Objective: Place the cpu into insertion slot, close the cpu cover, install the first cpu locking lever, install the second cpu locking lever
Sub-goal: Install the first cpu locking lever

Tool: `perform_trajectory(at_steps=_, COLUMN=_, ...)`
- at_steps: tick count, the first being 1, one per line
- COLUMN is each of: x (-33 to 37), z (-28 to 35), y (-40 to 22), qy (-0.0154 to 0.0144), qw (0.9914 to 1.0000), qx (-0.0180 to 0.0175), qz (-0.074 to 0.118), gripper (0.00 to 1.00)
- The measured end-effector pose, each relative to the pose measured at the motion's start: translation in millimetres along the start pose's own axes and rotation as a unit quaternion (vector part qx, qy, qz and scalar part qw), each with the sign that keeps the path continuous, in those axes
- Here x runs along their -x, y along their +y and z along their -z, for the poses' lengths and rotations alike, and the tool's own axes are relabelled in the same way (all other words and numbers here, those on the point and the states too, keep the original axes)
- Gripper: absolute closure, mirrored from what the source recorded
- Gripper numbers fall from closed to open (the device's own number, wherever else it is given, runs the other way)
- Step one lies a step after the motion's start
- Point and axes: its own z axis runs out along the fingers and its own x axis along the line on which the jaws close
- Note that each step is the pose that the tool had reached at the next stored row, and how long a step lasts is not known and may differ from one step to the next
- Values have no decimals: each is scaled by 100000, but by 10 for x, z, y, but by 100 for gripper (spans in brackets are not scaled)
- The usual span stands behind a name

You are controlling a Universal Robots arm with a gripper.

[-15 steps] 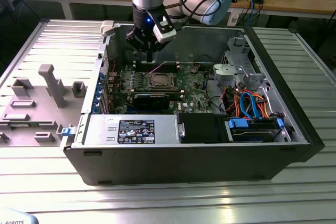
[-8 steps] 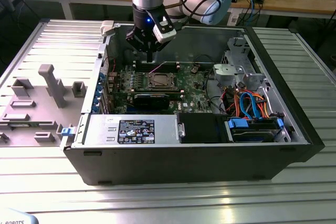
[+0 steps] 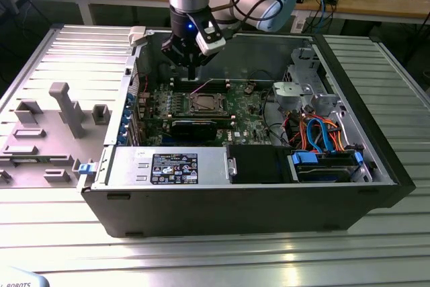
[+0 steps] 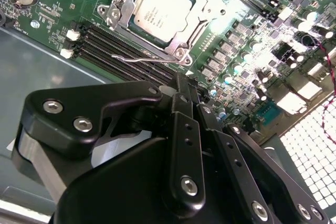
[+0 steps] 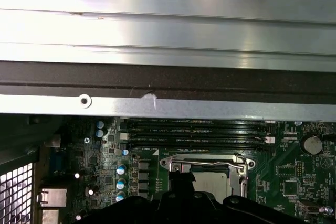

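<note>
Your gripper (image 3: 191, 72) hovered above the board, jaws clenched on nothing; the cpu (image 4: 162, 10) lay in the slot (image 4: 197, 27) under the closed cover (image 4: 122, 9). You needed a gentle, square approach to the lever (image 4: 137, 59).

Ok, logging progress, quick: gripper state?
Gripper: shut, holding nothing, above the board beside the cpu.

I've got the black two-fingered gripper (image 3: 191, 72) pointing straight down, fingers pressed together, arm rising toward twelve o'clock.
</note>
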Motion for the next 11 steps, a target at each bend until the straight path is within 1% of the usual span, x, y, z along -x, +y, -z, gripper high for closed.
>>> perform_trajectory(at_steps=1, x=2, z=-9, y=-2, qy=-5, qw=100000, qx=89, qz=-159, gripper=89)
perform_trajectory(at_steps=3, x=9, z=-29, y=-3, qy=-11, qw=100000, qx=105, qz=-269, gripper=89)
perform_trajectory(at_steps=6, x=10, z=-62, y=-4, qy=-126, qw=100000, qx=105, qz=-264, gripper=89)
perform_trajectory(at_steps=9, x=29, z=-92, y=-6, qy=-132, qw=99999, qx=147, qz=-266, gripper=89)
perform_trajectory(at_steps=11, x=46, z=-108, y=-7, qy=-139, qw=99999, qx=368, qz=-272, gripper=89)
